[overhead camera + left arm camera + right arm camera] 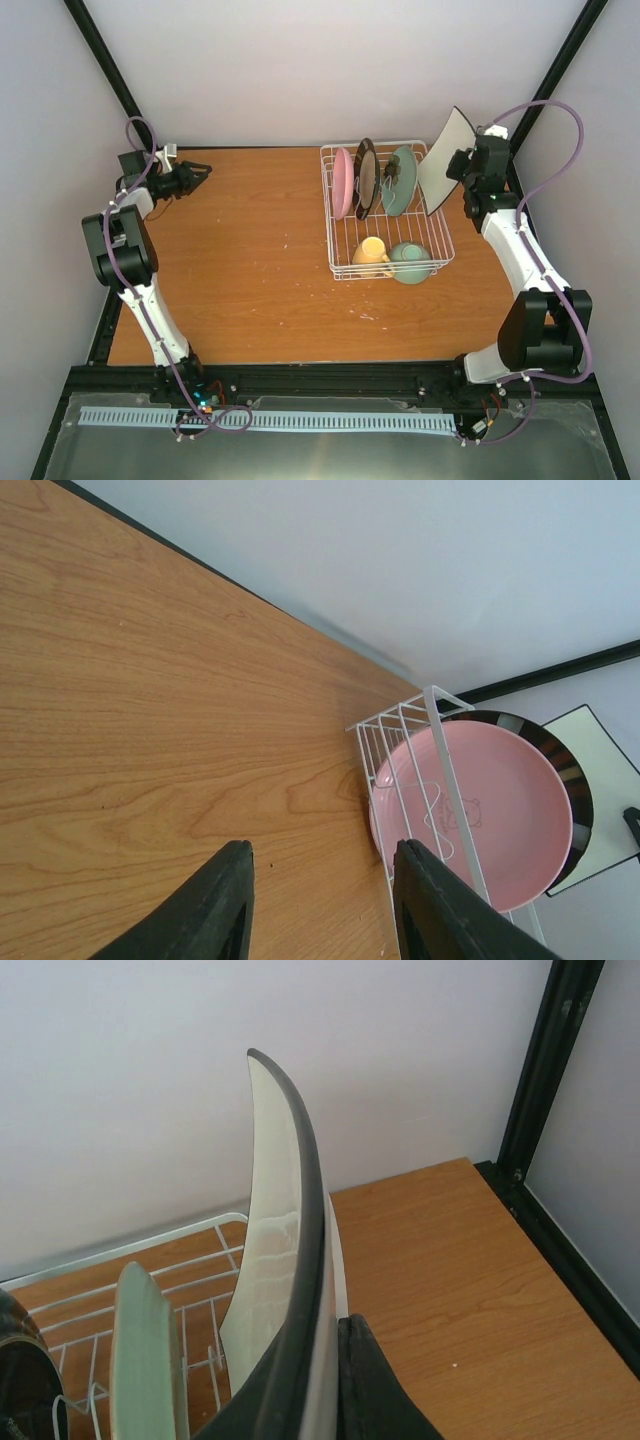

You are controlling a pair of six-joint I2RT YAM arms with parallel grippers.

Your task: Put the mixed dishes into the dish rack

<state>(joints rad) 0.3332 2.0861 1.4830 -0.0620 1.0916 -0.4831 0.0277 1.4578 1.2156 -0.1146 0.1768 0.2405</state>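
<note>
From above, we count five pieces in the dish rack [375, 146]: the pink plate [343, 183], black-rimmed cream plate [366, 178] and mint-green round plate [402, 182] upright in its slots, the yellow mug [371, 251] and mint-green bowl [411, 262] at its near end, so only the white square plate [447, 162], aloft at the rack's right edge, seems left. At the left wrist, the left fingers [430, 905] stand apart over the counter [150, 730], holding nothing. At the right wrist, the right fingers [365, 1380] clamp that plate's lower edge.

White-black arms [150, 300], purple cables [545, 103], black fingers [212, 915]
</note>
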